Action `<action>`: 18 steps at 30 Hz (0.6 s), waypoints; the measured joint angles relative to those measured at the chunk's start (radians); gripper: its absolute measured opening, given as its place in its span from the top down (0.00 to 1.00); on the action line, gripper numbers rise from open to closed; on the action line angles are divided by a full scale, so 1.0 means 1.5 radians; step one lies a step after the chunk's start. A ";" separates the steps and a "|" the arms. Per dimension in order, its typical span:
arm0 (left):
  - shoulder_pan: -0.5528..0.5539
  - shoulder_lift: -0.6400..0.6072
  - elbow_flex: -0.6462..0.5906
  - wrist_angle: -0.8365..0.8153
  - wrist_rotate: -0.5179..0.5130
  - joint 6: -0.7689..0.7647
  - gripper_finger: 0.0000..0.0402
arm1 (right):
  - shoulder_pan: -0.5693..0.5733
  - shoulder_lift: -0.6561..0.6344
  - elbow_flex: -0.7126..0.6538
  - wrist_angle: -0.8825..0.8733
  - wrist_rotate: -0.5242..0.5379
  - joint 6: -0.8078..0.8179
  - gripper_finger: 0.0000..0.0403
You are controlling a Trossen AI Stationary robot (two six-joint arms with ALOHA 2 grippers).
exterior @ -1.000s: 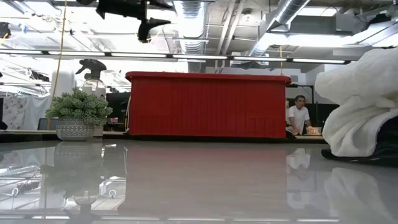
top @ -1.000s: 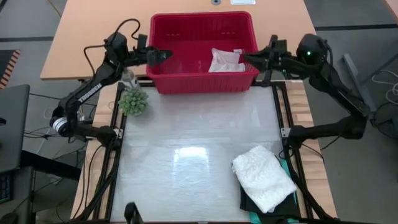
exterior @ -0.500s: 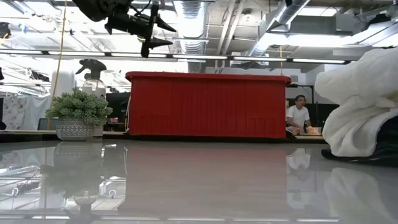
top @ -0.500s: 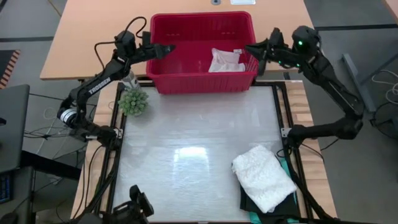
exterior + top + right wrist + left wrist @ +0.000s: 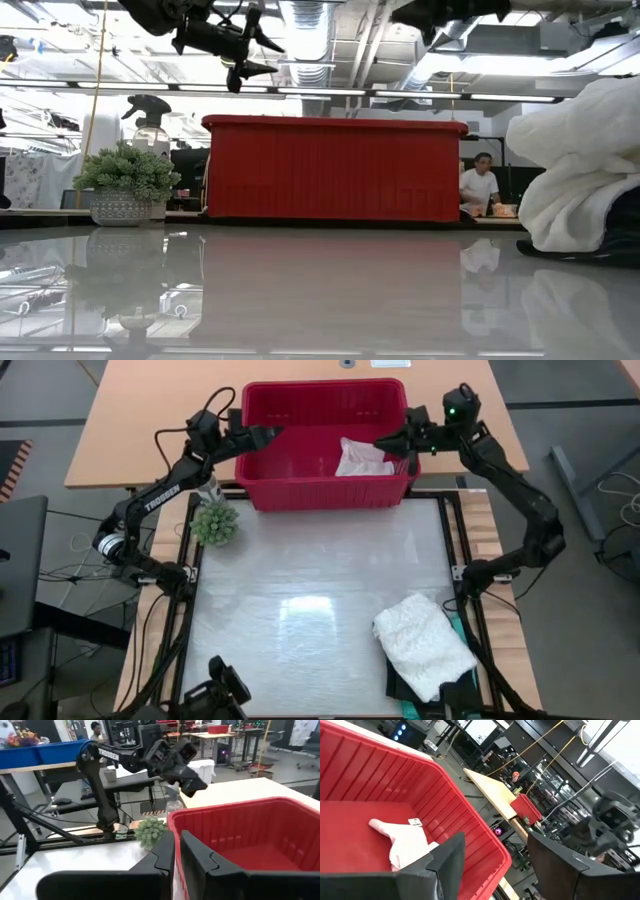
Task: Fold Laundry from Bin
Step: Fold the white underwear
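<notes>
Red bin, one small white cloth inside, just below right claw.
Right claw nearly shut, empty; left claw part-open, empty. Risk: descending closed, it pushes cloth without gripping.

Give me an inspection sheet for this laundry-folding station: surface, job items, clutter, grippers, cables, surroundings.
Surface: glossy work surface, bare in the middle.
Job items: red bin at the far edge holds one small white cloth; folded white lacy top lies on a stack at the near right corner, with teal garment and black garment edges showing beneath.
Clutter: small potted plant and spray bottle left of the bin.
Grippers: left gripper open above the bin's left rim; right gripper shut above the bin's right side.
Cables: black cables looped by the left arm's base.
Surroundings: seated person behind the table.
</notes>
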 joint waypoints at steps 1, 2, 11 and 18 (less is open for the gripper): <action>-0.001 0.000 0.000 0.000 0.000 0.000 0.49 | -0.008 0.000 0.000 0.000 -0.007 0.001 0.86; -0.004 0.000 0.000 0.001 0.000 0.000 0.49 | -0.017 -0.002 0.000 0.000 -0.013 0.000 0.86; -0.022 0.000 0.000 0.026 0.015 0.036 0.49 | -0.064 -0.011 0.001 0.108 0.026 0.002 0.87; -0.042 -0.001 0.000 0.040 0.020 0.088 0.49 | -0.063 -0.011 0.001 0.139 0.084 0.054 0.82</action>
